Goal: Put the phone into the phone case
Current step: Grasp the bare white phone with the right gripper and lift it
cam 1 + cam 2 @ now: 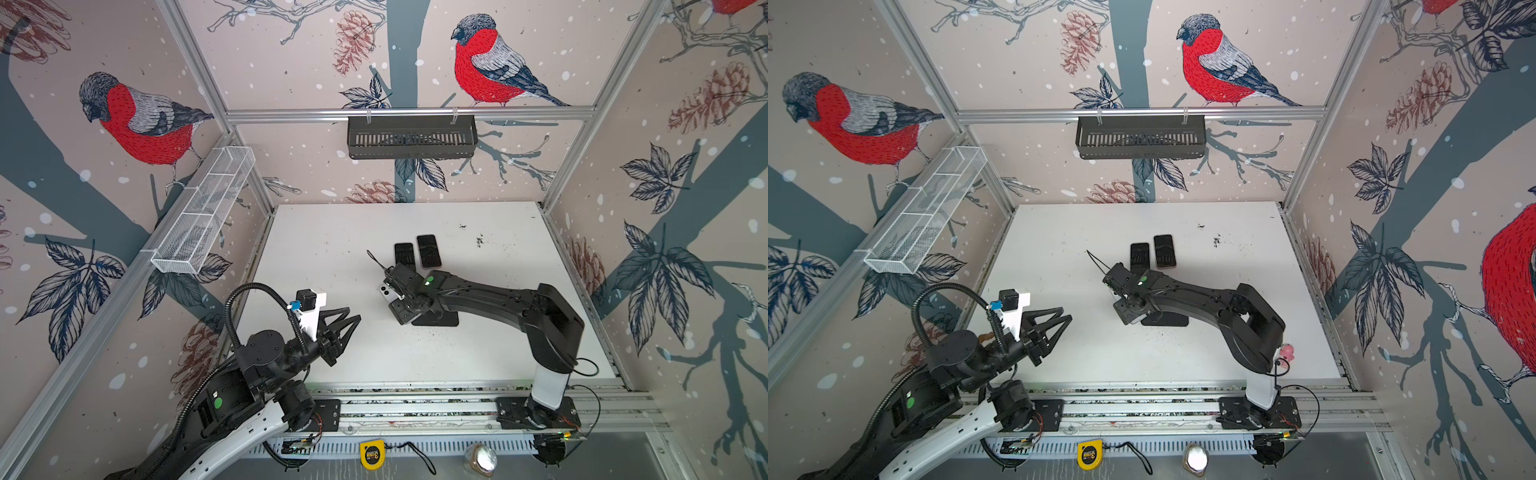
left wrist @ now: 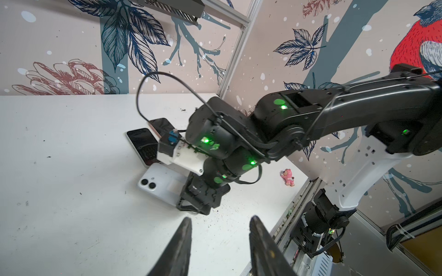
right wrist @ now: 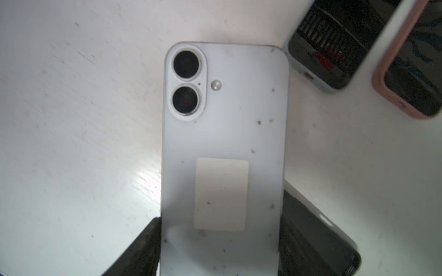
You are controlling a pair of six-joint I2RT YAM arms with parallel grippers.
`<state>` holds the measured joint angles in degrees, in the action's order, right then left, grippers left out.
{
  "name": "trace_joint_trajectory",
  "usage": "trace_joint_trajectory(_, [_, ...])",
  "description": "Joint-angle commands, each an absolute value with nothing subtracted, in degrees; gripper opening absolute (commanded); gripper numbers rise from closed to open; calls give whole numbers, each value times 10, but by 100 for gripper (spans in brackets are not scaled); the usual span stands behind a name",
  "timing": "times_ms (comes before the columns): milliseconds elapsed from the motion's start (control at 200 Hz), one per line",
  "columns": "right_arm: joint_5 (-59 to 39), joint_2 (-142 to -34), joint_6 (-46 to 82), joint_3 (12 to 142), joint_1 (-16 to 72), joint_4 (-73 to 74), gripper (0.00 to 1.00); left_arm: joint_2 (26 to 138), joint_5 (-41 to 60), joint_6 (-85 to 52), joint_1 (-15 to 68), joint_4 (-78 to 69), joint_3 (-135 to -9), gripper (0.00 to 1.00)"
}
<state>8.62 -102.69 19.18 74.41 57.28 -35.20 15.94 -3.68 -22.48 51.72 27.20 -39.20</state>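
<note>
Right claw (image 2: 197,203) is down at mid-surface, pinching the pale blue-white phone (image 3: 222,133) across its width, near the end away from the lenses. One black finger (image 3: 146,246) is pressed against a long edge. The opposite finger cannot be separated from the dark case behind it.

The phone is held back-up: twin round lenses, a small flash, a pale rectangular sticker on the rear panel, and dirt specks all over. In the left wrist view the phone (image 2: 160,185) is seen low and near flat. Whether it touches the white surface (image 1: 332,232) cannot be told.

The flat black phone case (image 1: 440,320) is laid on the surface under the right wrist. In the right wrist view the case (image 3: 315,239) is partly covered by the gripped end of the phone. The phone is not seated in it.

Left claw (image 2: 220,221) is spread partway and empty. It is held in the air over the near left part of the surface, well apart from phone and case, and is pointed toward them.

Just behind the right claw, a grey-edged phone (image 1: 404,257) and a pink-cased phone (image 1: 429,250) are laid screen-up, side by side. They do not touch. A small pink toy figure (image 2: 288,177) is laid near the right arm's base. A yellow tape measure (image 1: 371,455) is seen off the surface, in front of the rail.
</note>
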Motion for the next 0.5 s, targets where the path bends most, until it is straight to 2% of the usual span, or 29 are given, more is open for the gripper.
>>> trace_joint_trajectory(0, [88,-962,188,675,571,-314,57,183,-51,-234,517,263,-394,42])
trace_joint_trajectory(210, [71,-889,227,559,519,-278,56,258,-54,-237,517,279,-405,41])
trace_joint_trajectory(495, [8,-885,282,520,460,-217,58,228,-70,-243,517,277,-399,42])
